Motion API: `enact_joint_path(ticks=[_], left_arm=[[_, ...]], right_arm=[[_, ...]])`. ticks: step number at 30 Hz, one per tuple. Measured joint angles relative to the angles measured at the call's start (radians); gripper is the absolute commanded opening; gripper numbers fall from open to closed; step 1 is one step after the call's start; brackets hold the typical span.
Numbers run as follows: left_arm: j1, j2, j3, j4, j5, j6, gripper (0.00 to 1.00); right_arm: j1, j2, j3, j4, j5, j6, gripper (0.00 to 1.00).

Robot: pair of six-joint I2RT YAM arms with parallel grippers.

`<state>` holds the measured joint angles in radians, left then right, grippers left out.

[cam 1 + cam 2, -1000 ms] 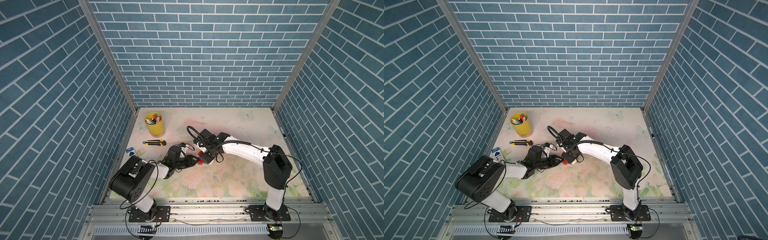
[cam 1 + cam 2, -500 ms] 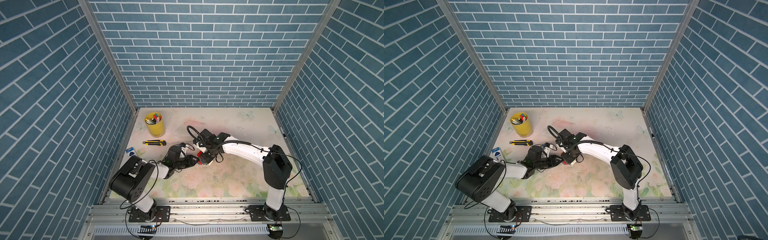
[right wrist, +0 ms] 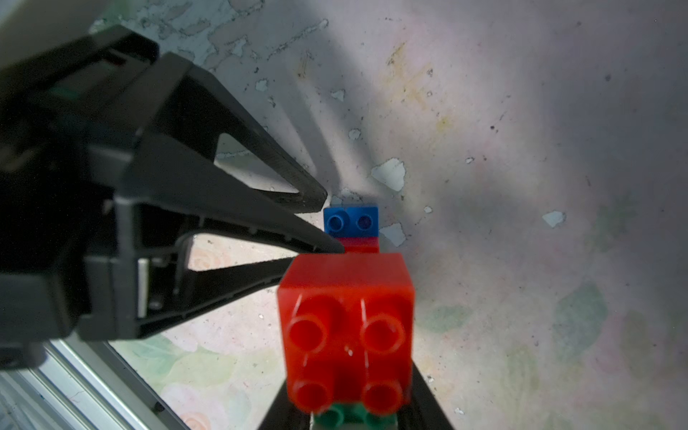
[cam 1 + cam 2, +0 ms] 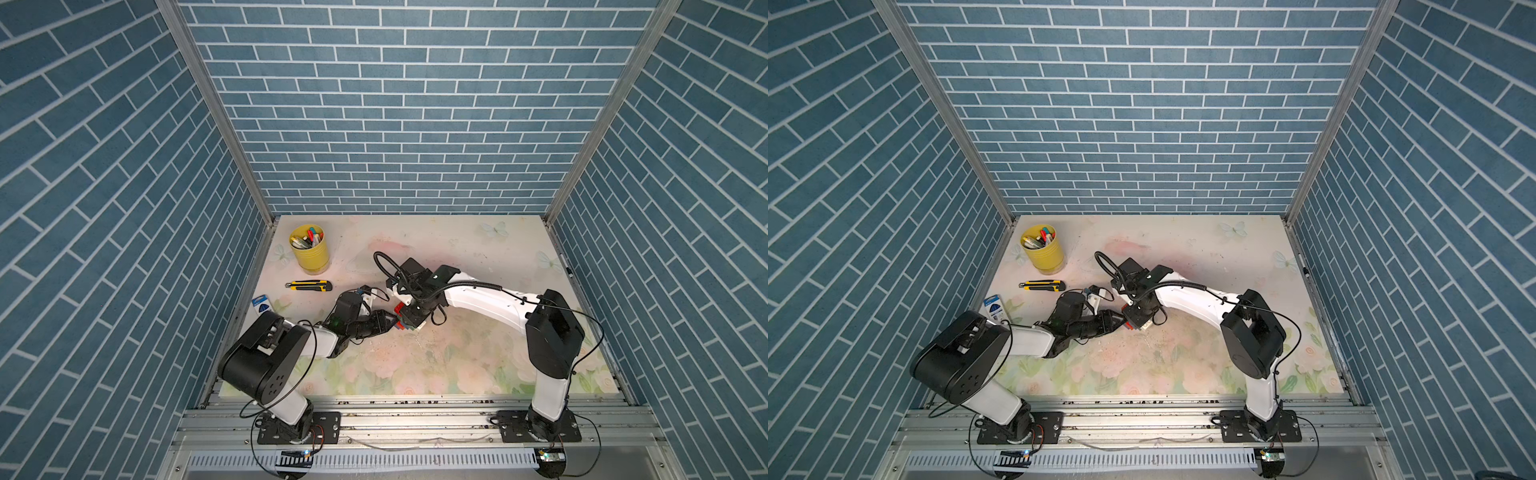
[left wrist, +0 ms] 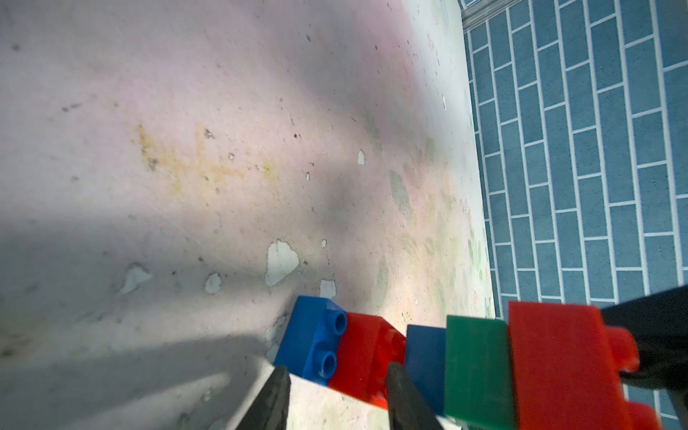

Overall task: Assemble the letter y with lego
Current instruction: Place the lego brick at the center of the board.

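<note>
Both top views: yellow cup point(image 4: 309, 253) point(image 4: 1043, 253) at the table's point(image 4: 478, 241) far left corner, pens point(image 4: 309, 237) standing in it. Knife point(image 4: 308, 285) just in front, blue packet point(image 4: 261, 304) by the left edge, all well apart from the lego y point(image 4: 400, 318), left of table centre, where left arm point(image 4: 320, 338) and right arm point(image 4: 478, 299) meet and hide most of it. Left wrist: left fingers point(image 5: 275, 398) pinch the y's point(image 5: 476, 368) blue-and-red end, a narrow gap between them; blue, green, red bricks run on beyond. Right wrist: right fingers point(image 3: 428, 405) nearly closed, clamped on the red-and-green end point(image 3: 346, 298); left fingers point(image 3: 223, 208) reach in from the side onto the far end. Contact with table: cannot tell.
</note>
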<state>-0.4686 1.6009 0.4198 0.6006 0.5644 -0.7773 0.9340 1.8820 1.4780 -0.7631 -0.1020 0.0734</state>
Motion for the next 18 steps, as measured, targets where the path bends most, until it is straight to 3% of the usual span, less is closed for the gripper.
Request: enact_joint_path(ticks=[18], left_arm=[[0.0, 0.002, -0.001, 0.005, 0.003, 0.0, 0.43]], right_arm=[[0.008, 0.014, 0.019, -0.019, 0.011, -0.029, 0.31]])
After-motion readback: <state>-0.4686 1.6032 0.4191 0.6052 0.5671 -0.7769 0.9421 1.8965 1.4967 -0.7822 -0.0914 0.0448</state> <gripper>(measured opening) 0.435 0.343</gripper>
